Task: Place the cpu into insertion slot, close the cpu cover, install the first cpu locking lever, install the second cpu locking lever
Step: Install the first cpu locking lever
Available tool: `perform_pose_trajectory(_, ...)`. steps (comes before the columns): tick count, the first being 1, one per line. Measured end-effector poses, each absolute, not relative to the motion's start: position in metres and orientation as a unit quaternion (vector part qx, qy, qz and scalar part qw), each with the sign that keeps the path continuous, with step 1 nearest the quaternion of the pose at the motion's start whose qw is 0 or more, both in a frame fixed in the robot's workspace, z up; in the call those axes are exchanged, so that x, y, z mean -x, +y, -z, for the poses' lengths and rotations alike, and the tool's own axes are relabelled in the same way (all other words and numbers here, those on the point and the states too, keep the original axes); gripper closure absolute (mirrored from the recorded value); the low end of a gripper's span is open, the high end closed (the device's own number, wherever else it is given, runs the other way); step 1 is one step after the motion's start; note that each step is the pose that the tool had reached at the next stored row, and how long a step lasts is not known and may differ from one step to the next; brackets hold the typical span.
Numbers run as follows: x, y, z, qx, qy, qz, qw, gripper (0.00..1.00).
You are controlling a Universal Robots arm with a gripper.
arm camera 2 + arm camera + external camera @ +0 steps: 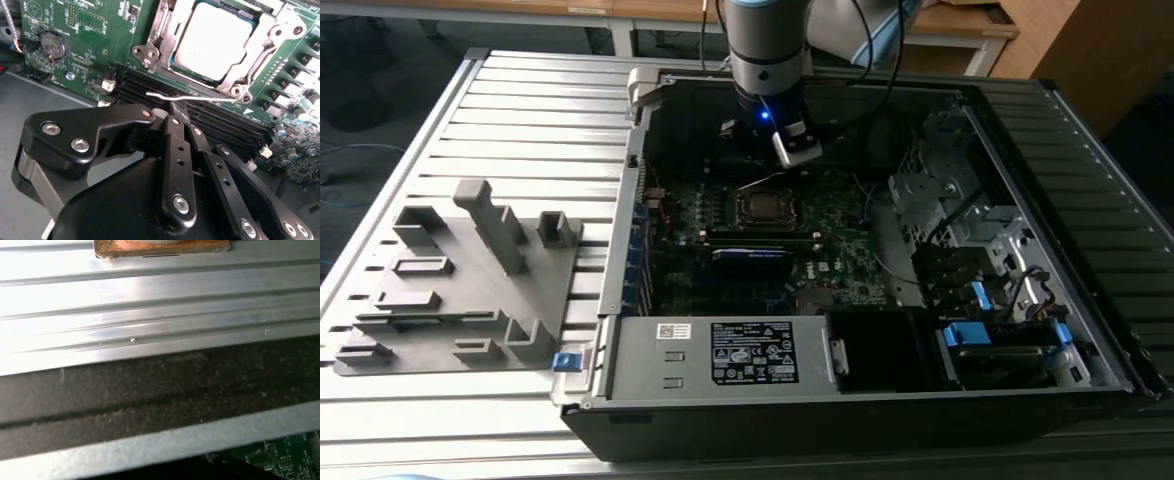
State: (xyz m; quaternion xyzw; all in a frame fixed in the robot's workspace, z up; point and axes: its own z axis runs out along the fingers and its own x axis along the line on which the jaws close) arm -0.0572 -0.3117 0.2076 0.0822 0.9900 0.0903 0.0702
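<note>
Where my gripper [178,106] is hanging: low over the board [95,65], just beside the slot [765,205], on its far side toward the case wall [881,95].
Gripper: fingers are lying pressed together, tips touching or just short of the lever [210,99]; they are not pinching it.
Cpu [212,40]: sitting in the slot, with the cover [280,37] lying flat around it.
Lever: a thin wire, lying across above the memory slots [220,122] and looking unlatched.
Risk: my tips may be slipping off so thin a wire, letting it spring up; pushing aslant could be scraping the memory slots.
Room: opening upward above the board; tightening toward the case wall and the cover's edge.
</note>
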Motion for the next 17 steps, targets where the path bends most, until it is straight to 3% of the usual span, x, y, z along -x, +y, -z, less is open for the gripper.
perform_pose_trajectory(17, 0.0584, -0.3115, -0.2154, -0.083, 0.989, -0.099, 0.07, 0.89)
